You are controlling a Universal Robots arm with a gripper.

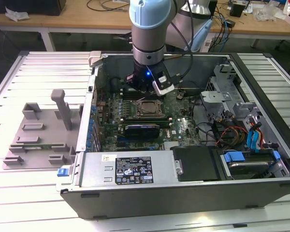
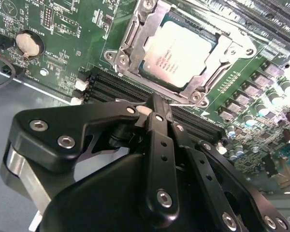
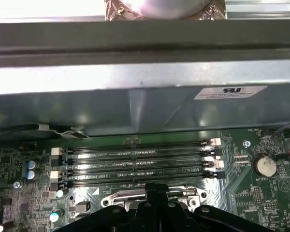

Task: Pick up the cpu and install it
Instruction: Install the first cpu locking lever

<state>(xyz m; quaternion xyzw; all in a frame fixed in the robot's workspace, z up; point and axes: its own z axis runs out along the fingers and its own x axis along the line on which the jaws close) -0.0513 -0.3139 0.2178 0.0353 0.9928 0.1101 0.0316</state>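
The cpu, a flat square chip with a shiny silver-grey top, lies inside the silver metal socket frame on the green motherboard; in the exterior view the cpu sits mid-board. My gripper hangs just beside the socket, over the black memory slots. Its black fingers meet at the tips with nothing between them. In the exterior view the gripper is low inside the open computer case, just behind the socket. The first wrist view has the gripper at the socket's metal edge.
A grey plastic tray with upright posts stands outside the case at the exterior view's left. The case wall rises close behind the memory slots. A coin battery, drive cages and loose cables lie nearby.
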